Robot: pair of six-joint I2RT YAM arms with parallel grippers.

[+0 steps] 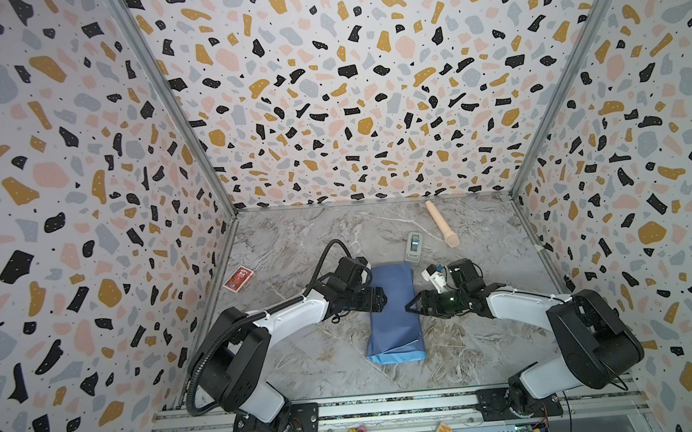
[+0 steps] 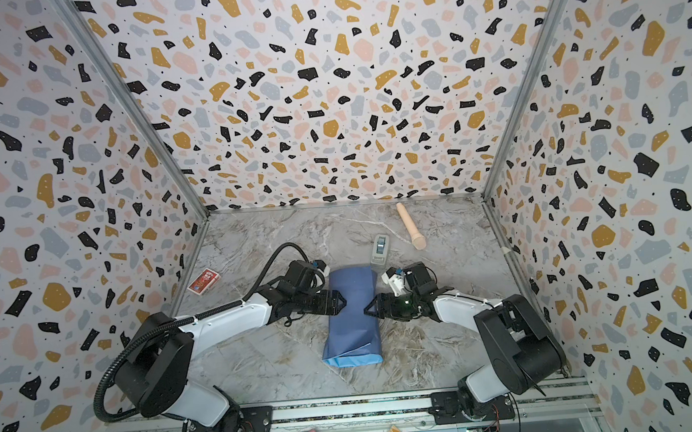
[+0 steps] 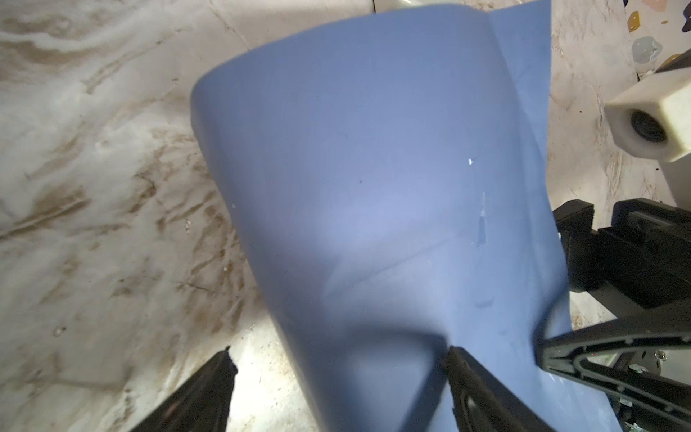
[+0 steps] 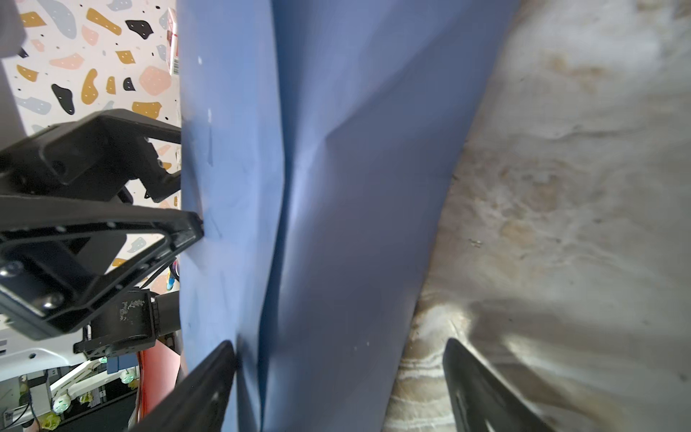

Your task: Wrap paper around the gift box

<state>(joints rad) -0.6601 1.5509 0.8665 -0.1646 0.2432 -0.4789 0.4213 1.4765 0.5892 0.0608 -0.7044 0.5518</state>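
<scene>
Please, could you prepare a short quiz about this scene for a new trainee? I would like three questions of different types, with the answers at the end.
1. True or false: the paper lies spread out flat, with no fold in it.
2. Which thing lies nearest to the far end of the paper? A) red card pack B) grey tape dispenser C) beige cylinder
3. Fill the gap: the left gripper and the right gripper face each other across the paper, both with jaws ____.

Key
1. False: it is folded over into a long bundle.
2. B
3. open
</scene>
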